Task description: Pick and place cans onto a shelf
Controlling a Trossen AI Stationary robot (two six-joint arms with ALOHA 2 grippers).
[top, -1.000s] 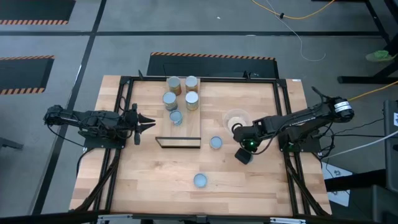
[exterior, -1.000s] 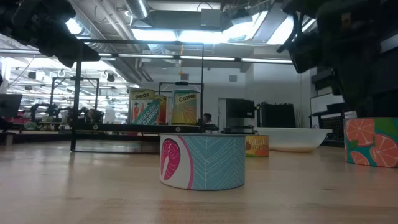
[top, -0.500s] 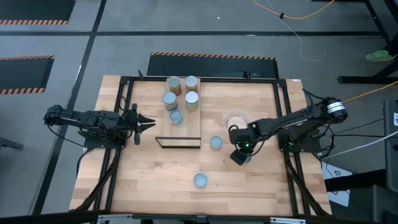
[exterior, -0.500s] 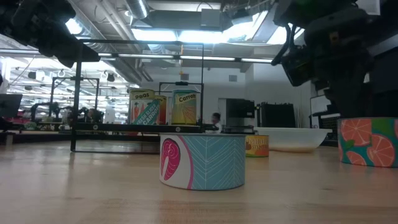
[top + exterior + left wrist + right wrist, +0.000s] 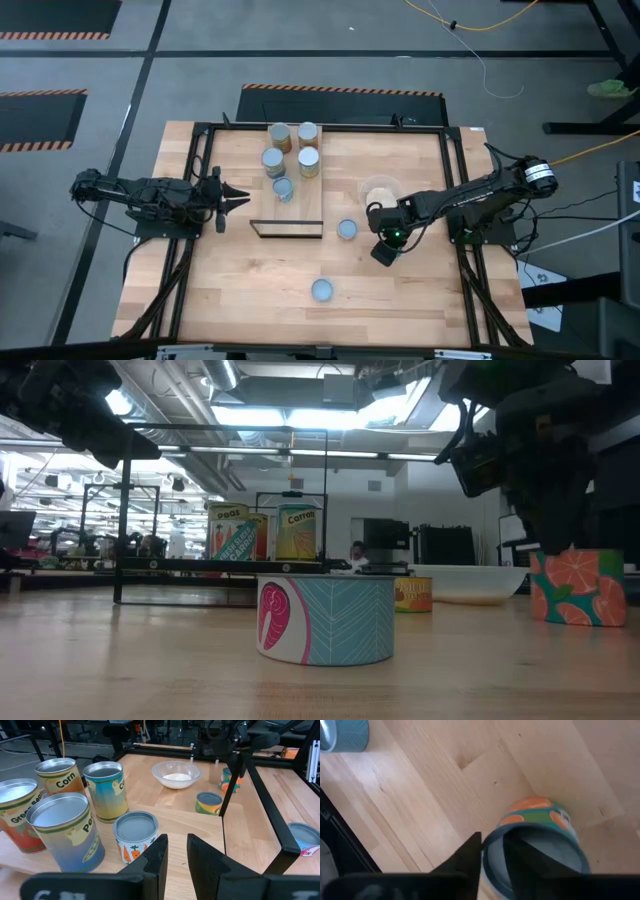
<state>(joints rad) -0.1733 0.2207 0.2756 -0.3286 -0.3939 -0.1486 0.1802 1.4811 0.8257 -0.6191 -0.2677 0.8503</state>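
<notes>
My right gripper is shut on a small orange-patterned can at the table's right middle. In the high view the gripper hides that can. Several cans stand on the light-wood shelf with its black frame. Two more cans rest on their bases on the tabletop, one beside the shelf and a teal one near the front edge. My left gripper waits at the shelf's left side, narrowly open, nothing between its fingers. My right gripper has the orange can's top rim between its two fingers, one finger outside the wall and the other over the lid inside the rim. The fingers slant down from above. The can's base stays on the table.
A clear bowl with pale contents sits just beyond the right gripper, toward the far edge. The shelf's black frame bars rise between the left gripper and the right half of the table. Bare wood lies along the near edge.
My right gripper has sunk and moved a little toward the table's left, coming down onto the orange can. The can has shifted slightly toward the table's left with it, its base still on the wood.
</notes>
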